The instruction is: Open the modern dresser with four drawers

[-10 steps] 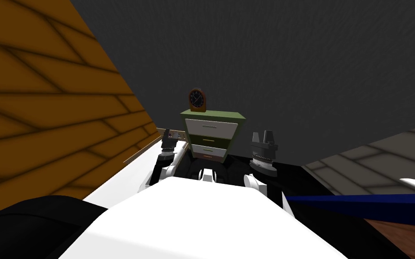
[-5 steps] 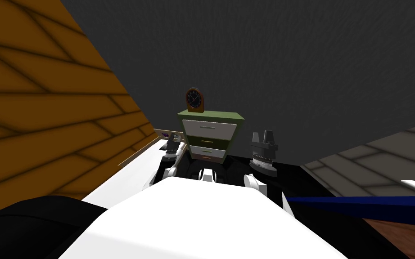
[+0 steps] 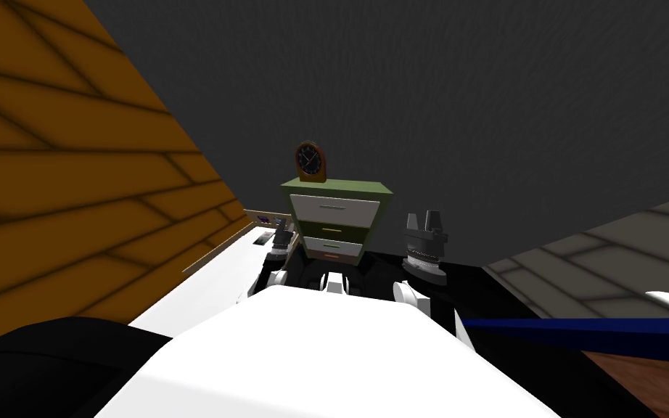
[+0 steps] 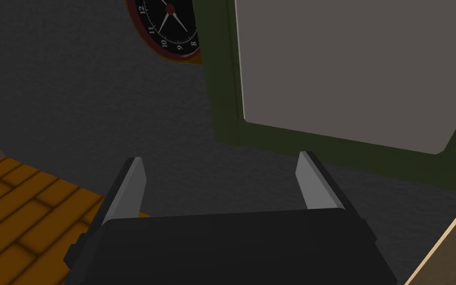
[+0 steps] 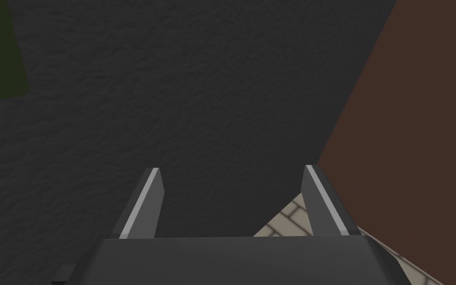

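Head view: green-framed dresser [image 3: 337, 218] straight ahead against a dark grey wall, with a small round-topped clock [image 3: 310, 161] on its top. Four drawer fronts on show, pale, green, pale, brownish, each with a slim bar handle across its middle, the top handle [image 3: 334, 207] being the plainest; fourth drawer visible at the bottom. All fronts flush, none pulled out yet. Left end effector [image 3: 280, 234] raised just beside the dresser's left edge, right end effector [image 3: 425, 225] off to the other side and clear of it.

Left wrist view: fingers [image 4: 128, 190] spread wide, nothing between them. Aimed past the dresser's green corner post at the wall rather than at a drawer; a pale drawer front [image 4: 345, 69] off to one side of the line of reach, near but not touched. No handle visible here.

Right wrist view: fingers likewise parted and holding nothing, pointed away from the work.

Judged handling: a rigid, heavy carcass, unlikely to shift under a pull; drawers probably sliding straight out, stiff and not fragile. Smooth flat fronts offering no purchase, so best to take hold at a bar handle, near its centre, blades on either side of the bar, then pull square to the front to avoid jamming. Thin bar and thin blades: some risk of slipping off under a slanted pull.
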`<state>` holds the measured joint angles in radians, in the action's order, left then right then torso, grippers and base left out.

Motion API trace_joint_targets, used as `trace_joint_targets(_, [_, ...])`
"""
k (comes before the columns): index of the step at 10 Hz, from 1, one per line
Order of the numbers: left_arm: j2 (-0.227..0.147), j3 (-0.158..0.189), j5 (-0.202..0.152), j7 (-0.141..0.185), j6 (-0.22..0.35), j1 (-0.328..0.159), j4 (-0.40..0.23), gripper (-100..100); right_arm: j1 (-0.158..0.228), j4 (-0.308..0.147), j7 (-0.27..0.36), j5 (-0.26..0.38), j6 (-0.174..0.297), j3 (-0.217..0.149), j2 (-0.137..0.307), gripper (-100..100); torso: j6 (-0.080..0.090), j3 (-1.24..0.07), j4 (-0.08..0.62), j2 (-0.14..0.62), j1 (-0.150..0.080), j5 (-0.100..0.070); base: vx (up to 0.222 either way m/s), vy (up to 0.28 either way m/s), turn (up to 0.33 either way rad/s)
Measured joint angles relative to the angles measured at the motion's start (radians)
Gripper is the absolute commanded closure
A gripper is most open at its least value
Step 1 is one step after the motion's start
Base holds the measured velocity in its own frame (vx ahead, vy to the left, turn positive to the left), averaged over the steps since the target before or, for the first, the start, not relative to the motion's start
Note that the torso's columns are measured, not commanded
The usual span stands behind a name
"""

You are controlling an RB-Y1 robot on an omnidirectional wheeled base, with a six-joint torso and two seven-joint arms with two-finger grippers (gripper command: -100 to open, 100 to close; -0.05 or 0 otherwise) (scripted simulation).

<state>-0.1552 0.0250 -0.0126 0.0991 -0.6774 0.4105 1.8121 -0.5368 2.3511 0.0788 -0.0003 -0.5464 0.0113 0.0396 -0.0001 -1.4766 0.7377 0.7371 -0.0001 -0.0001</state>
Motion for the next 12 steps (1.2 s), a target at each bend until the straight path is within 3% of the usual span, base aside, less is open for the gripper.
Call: trace_joint_targets(12, [0.001,-0.024,0.018,-0.03,-0.094,-0.067,-0.346,-100,0.0,0.0,0.0,0.0,0.0,0.0,0.0,0,0.0,0.0,0.0,0.001,0.0,0.0,0.048,-0.021,-0.024])
